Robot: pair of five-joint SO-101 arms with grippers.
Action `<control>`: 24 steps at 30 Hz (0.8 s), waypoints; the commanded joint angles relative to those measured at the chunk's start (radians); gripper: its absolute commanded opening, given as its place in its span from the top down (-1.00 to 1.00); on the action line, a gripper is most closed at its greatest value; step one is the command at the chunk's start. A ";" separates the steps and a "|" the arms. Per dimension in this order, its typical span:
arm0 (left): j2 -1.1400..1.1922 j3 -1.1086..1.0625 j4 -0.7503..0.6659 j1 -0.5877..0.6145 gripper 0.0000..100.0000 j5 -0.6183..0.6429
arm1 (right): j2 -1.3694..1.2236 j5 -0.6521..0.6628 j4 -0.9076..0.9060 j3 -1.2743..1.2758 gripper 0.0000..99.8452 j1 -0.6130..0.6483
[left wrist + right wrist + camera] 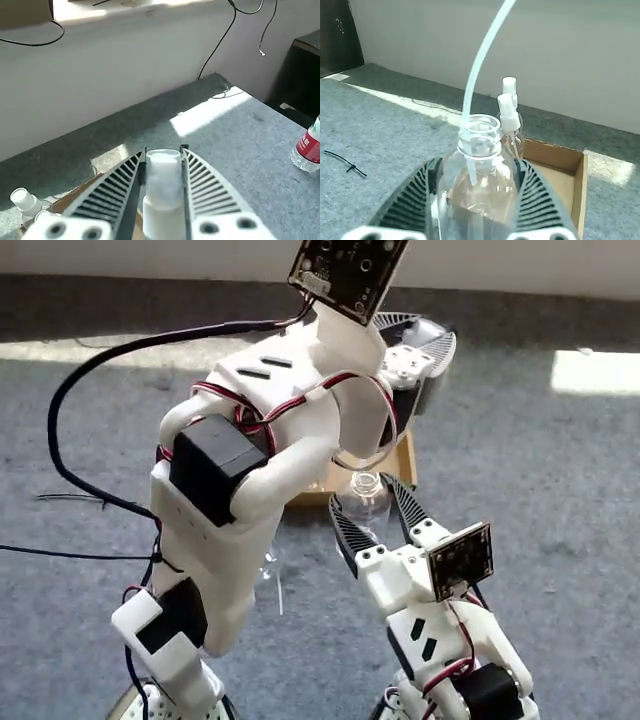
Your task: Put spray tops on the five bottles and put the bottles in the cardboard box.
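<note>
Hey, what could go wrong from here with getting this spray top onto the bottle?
1. The dip tube runs into the bottle at a slant, so the spray top in the left gripper may seat crooked.
2. The right gripper holds smooth clear plastic; downward pressure might make the bottle slip or tilt.

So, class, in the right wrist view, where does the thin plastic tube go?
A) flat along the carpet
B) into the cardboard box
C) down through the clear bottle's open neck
C: the tube comes down from above and passes through the open neck into the clear bottle.
</note>
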State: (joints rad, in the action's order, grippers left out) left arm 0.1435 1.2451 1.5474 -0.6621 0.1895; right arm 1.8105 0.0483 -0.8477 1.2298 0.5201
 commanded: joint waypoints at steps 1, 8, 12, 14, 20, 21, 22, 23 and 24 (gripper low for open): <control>-0.005 0.013 0.011 -0.035 0.99 -0.005 | -0.045 -0.005 0.016 -0.047 0.99 0.002; -0.007 0.013 0.069 -0.067 0.93 -0.012 | -0.153 -0.011 0.016 -0.165 0.99 0.002; -0.007 0.015 0.068 -0.059 0.79 -0.012 | -0.170 -0.011 0.016 -0.197 0.99 0.002; -0.010 0.018 0.066 -0.059 0.78 -0.012 | -0.170 -0.011 0.016 -0.196 0.99 0.002; -0.016 0.019 0.064 -0.059 0.77 -0.012 | -0.177 -0.008 0.016 -0.203 0.99 -0.004; -0.016 0.019 0.064 -0.059 0.77 -0.012 | -0.177 -0.008 0.016 -0.203 0.99 -0.019; -0.016 0.019 0.064 -0.059 0.77 -0.012 | -0.177 -0.008 0.016 -0.205 0.99 -0.039; -0.018 0.019 0.064 -0.058 0.77 -0.014 | -0.177 -0.008 0.019 -0.208 0.99 -0.061; -0.018 0.019 0.064 -0.050 0.77 -0.014 | -0.179 -0.006 0.018 -0.219 0.99 -0.082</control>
State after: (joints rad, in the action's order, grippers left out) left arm 0.1435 1.2451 1.6118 -0.7112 0.1788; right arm 1.6433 0.0483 -0.8477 1.0902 0.5002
